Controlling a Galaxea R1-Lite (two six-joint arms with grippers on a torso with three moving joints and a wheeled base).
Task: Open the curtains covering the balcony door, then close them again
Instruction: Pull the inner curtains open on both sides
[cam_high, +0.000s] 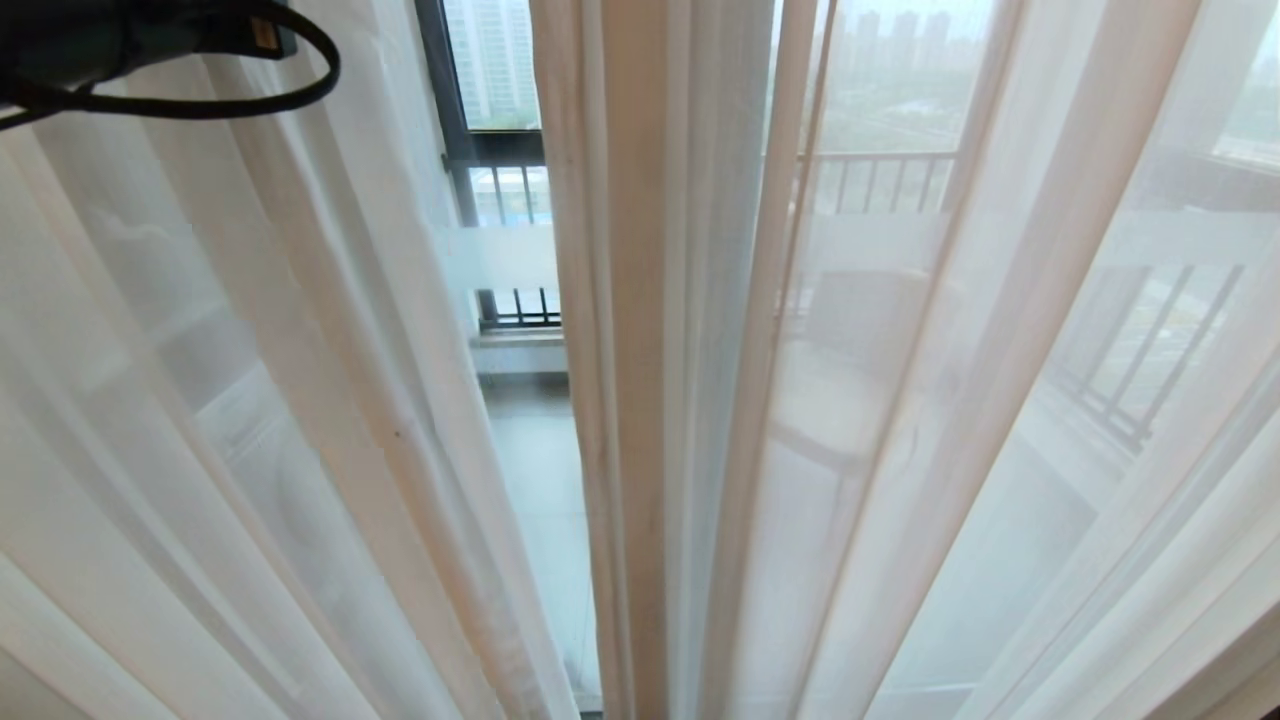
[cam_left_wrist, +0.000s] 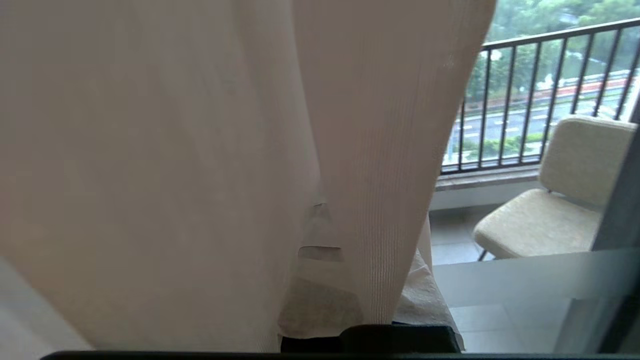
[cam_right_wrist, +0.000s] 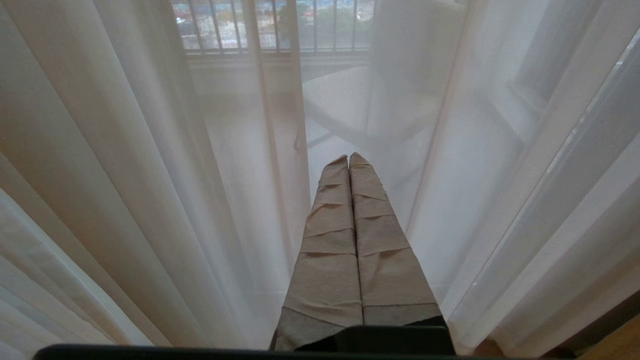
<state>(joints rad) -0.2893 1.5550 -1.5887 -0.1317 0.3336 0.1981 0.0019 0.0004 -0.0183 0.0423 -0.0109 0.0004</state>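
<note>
While sheer curtains (cam_high: 900, 400) hang across balcony door (cam_high: 470, 150), narrow gap shows glass between folds. Left tool (cam_left_wrist: 320, 280) buried in fabric, fingers together. Right tool (cam_right_wrist: 349, 165) pressed shut, empty, just before sheer. Chair (cam_left_wrist: 550, 220) outside by railing (cam_left_wrist: 525, 100).

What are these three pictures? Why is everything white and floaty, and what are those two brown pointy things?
A robot with two arms took them. One camera sits on its head, one on each wrist. The white floaty stuff is the sheer curtains hanging over a glass balcony door. The head picture shows a gap between them, with the balcony railing outside. The brown pointy things are the right gripper, its two wrapped fingers pressed shut on nothing. In the left wrist picture the left gripper is buried in curtain folds, so whether it grips them is unclear. Beyond the glass stands a cream chair.
</note>
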